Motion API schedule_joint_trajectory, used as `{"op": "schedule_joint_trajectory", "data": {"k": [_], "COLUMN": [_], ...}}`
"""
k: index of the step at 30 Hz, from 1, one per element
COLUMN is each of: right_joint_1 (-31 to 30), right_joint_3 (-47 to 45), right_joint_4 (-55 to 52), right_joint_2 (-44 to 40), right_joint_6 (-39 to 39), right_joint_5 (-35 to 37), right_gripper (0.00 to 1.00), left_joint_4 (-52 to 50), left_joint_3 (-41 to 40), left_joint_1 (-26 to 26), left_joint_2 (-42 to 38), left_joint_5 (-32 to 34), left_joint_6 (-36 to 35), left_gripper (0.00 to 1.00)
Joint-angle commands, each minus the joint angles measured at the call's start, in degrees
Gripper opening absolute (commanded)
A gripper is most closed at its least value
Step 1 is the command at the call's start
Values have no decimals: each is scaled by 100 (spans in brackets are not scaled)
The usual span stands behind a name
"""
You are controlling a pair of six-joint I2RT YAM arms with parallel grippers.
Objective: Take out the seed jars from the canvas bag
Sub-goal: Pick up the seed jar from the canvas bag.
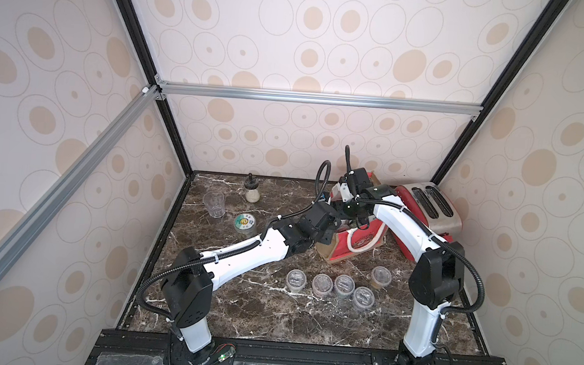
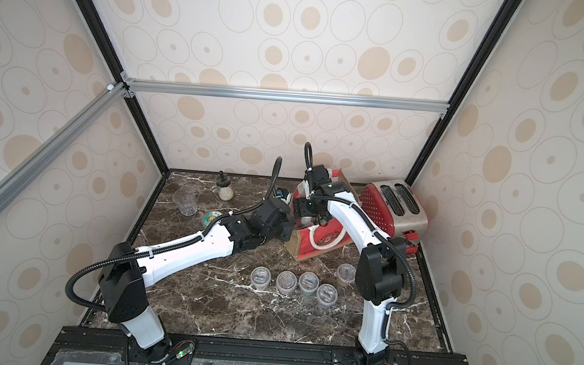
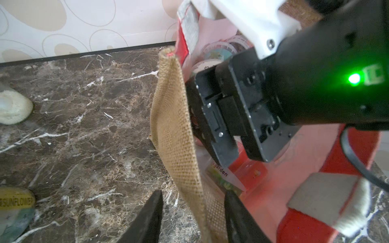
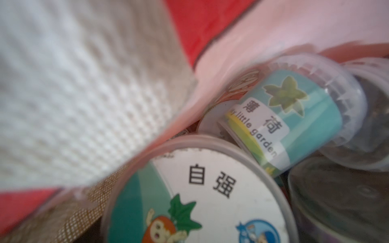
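The canvas bag leans tilted at the back, next to the toaster. My left gripper is open and straddles the bag's jute side wall, one finger outside and one inside. My right gripper reaches down into the bag with its fingers apart, the carrot-lid jar between them. Seed jars fill the bag: a carrot-lid jar is right under the right wrist camera, and a mint-label jar lies on its side. Several clear-lid seed jars stand on the table in front. A flower-lid jar stands to the left.
A red dotted toaster stands at the back right, close against the bag. A glass shaker and a clear tumbler stand at the back left. Patterned walls close in the marble table on three sides.
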State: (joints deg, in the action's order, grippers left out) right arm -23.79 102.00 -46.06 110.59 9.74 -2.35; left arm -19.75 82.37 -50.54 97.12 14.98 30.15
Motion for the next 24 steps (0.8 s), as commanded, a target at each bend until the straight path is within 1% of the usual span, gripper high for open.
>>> {"op": "schedule_joint_trajectory", "data": {"k": [1, 8, 16, 20, 24], "right_joint_1": [-14, -12, 12, 24, 24], "right_joint_3": [18, -17, -6, 149, 382], "right_joint_4": [106, 106, -2, -149, -318], "right_joint_2": [-169, -638, -1275, -1510, -1752], "right_joint_6": [-29, 23, 113, 90, 113], "right_joint_5": [55, 258, 818, 877, 718], "right_gripper": [78, 76, 75, 75, 75], "left_joint_4": [-359, -274, -157, -149, -101], "left_joint_3": [-72, -34, -235, -336, -560], "left_joint_1": [1, 2, 10, 36, 149], "left_joint_2": [-168, -469, -1128, -1435, -1790], "left_joint_5": [126, 81, 160, 270, 400], "left_joint_6": [-70, -114, -157, -185, -203], "left_gripper": [59, 77, 98, 98, 98]}}
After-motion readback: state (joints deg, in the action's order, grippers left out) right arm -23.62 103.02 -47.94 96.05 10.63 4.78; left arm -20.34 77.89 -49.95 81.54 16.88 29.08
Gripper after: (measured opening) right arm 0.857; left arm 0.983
